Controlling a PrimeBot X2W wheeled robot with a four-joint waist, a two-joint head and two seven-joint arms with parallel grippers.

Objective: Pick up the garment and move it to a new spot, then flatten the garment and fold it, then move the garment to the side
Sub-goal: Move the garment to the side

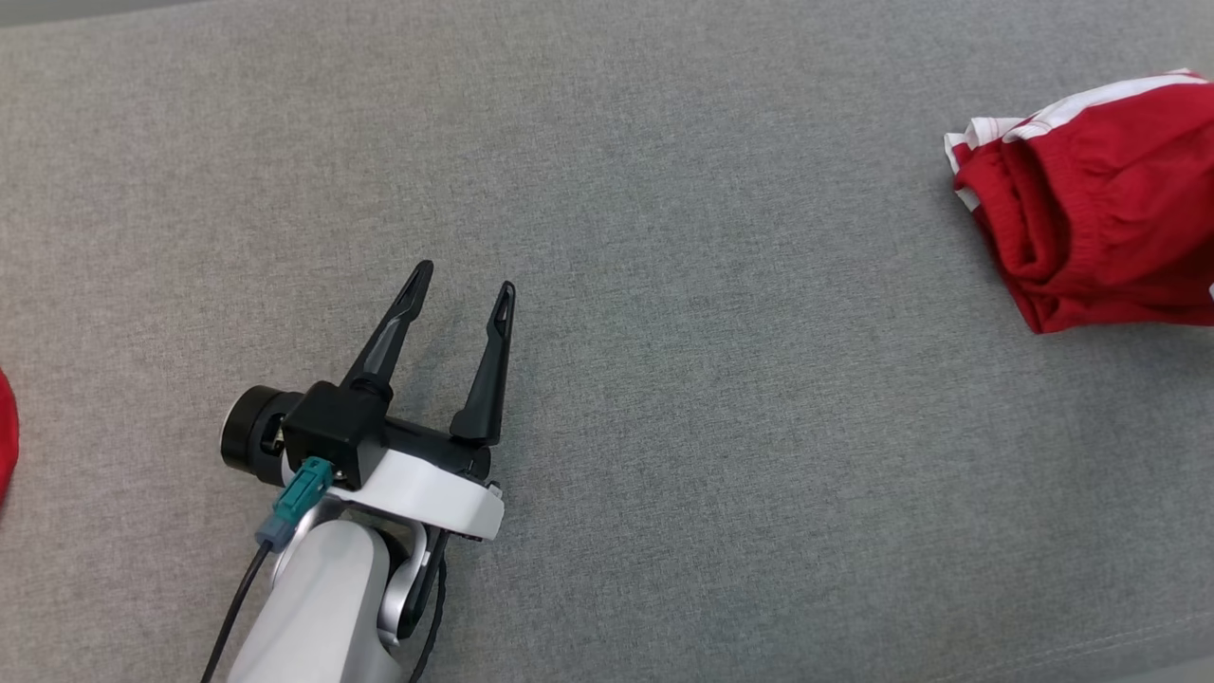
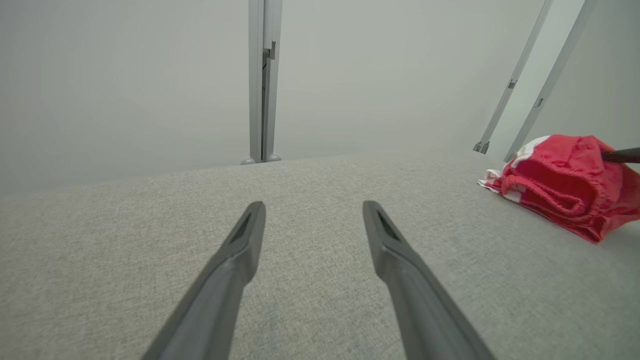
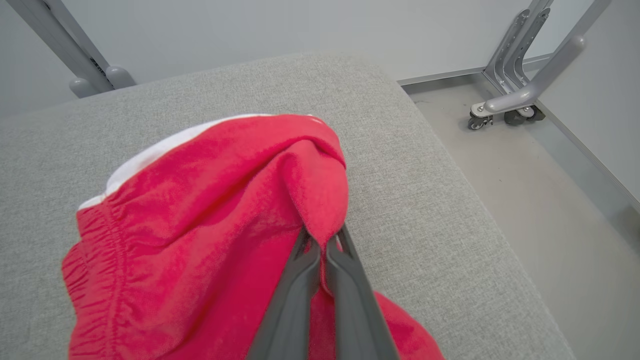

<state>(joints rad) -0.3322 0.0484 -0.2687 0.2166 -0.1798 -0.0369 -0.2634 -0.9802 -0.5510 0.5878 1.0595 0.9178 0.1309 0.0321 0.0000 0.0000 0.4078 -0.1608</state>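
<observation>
The garment (image 1: 1100, 199) is a bunched red piece with white stripes and an elastic waistband, lying at the right edge of the grey padded surface. In the right wrist view my right gripper (image 3: 322, 237) is shut on a raised fold of the garment (image 3: 210, 225); the cloth is pinched between the two dark fingers and lifted into a peak. My left gripper (image 1: 465, 280) hangs open over bare grey fabric at the lower left, far from the garment, with nothing between its fingers. The left wrist view shows the garment (image 2: 565, 182) off to the right beyond my left gripper (image 2: 312, 207).
The grey padded surface (image 1: 664, 190) ends in a rounded right edge (image 3: 480, 200), with pale floor below. Metal frame legs on castors (image 3: 505, 107) stand beyond that edge. A sliver of another red thing (image 1: 6, 432) sits at the far left edge.
</observation>
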